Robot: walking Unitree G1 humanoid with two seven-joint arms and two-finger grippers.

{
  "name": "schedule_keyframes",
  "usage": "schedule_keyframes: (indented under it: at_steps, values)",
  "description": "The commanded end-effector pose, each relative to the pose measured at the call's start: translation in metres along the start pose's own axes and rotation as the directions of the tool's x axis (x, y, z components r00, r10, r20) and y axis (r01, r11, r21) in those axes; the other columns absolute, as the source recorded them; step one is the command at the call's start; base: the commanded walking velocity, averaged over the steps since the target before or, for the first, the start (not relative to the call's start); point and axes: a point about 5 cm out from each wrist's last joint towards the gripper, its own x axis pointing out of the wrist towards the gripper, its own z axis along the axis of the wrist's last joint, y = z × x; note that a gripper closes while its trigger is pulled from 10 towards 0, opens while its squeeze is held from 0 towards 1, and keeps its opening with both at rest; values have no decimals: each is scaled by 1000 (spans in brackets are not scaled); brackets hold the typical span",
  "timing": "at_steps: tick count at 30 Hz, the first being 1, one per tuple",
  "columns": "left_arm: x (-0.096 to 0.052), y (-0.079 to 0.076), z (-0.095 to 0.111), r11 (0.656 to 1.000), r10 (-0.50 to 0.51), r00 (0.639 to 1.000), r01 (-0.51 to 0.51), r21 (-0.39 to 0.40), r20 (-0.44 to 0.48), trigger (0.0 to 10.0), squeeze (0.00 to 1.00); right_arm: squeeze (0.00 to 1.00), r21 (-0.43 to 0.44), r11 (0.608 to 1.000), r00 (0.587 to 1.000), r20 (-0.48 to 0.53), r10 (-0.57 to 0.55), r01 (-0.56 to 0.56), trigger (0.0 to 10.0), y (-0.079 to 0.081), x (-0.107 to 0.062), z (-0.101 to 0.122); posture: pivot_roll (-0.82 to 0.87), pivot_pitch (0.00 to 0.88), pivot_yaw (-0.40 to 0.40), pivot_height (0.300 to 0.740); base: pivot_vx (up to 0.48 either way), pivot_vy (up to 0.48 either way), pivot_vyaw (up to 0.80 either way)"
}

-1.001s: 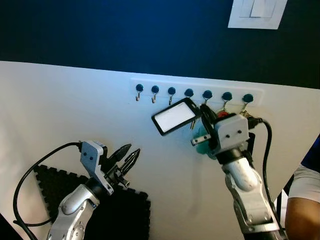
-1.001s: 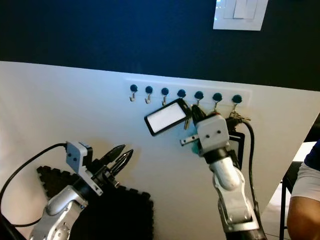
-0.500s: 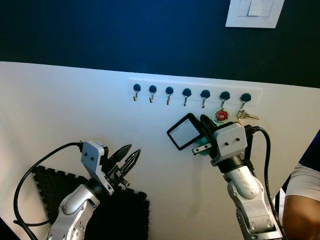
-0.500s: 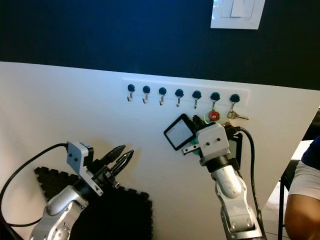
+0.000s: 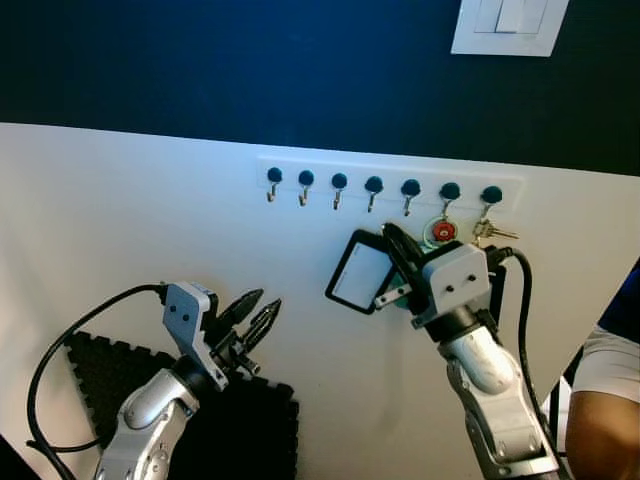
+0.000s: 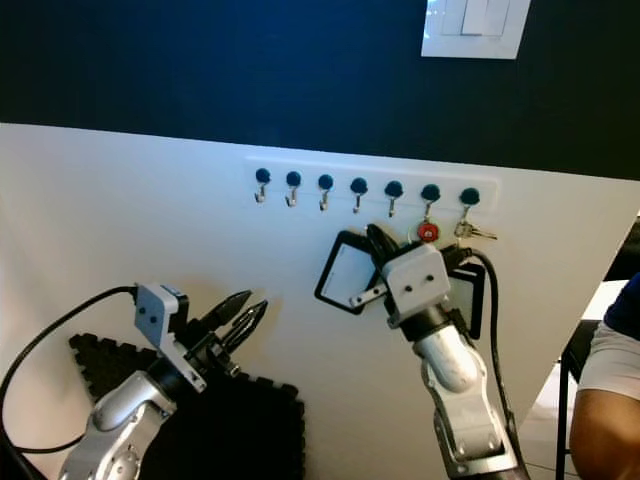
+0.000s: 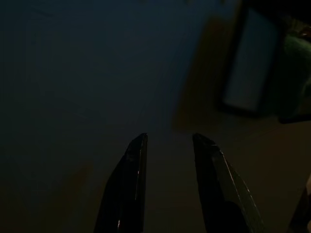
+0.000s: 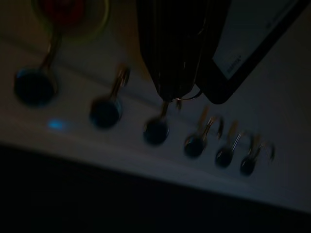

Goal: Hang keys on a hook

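The keys hang from a black-framed tag [image 5: 358, 275] with a pale window, held up against the white wall [image 5: 120, 220] just below the hook rail [image 5: 385, 185]. The tag tilts, its top corner near the fourth and fifth hooks from the left, and it is not on any hook. The right gripper [image 5: 398, 262] has it: its black fingers [image 8: 175, 53] are closed together on the tag's ring end, and in the right wrist view a small metal ring [image 8: 187, 94] shows at the fingertips, just short of a hook's knob. The keys themselves cannot be made out behind the fingers and wrist. The rail carries seven blue-knobbed hooks in a row. The five on the left are bare; the sixth holds a red and green fob [image 5: 439, 231], and the seventh holds a bunch of metal keys [image 5: 490, 233]. The right wrist's grey block [image 5: 455, 283] sits just below the fob, with a black cable [image 5: 522, 300] looping off its side. The left gripper [image 5: 254, 322] is well apart, low on the left, pointing up toward the wall with its fingers a little apart and nothing between them. Below it lies a black foam mat [image 5: 240, 430]. Above the white wall is a dark blue band with a white light switch [image 5: 510, 25]. A person's leg in white shorts [image 5: 605, 380] shows at the lower right edge.
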Motion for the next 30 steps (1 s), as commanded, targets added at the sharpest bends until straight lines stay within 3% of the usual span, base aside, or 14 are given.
schedule_keyframes:
  at_steps: [1,6,8,30]
  values:
    - [-1,1,0,1000,-3,1000,3,17,-7,10000,0,0,6,1000,1000,-3,-13,13,10000,0,2,-1,40,43,11,740,0,0,0]
    - [-1,2,0,1000,-2,1000,3,18,-8,10000,0,0,10,1000,1000,-2,-14,14,10000,-1,7,-2,40,43,11,740,0,0,0]
    - [0,2,1,1000,-1,1000,1,20,-8,10000,0,0,22,1000,1000,-15,1,-1,10000,1,16,-5,42,45,10,740,0,0,0]
    - [0,7,1,1000,8,1000,-8,27,-8,10000,0,0,37,999,997,-68,34,-32,10000,2,34,-14,41,40,9,740,0,0,0]
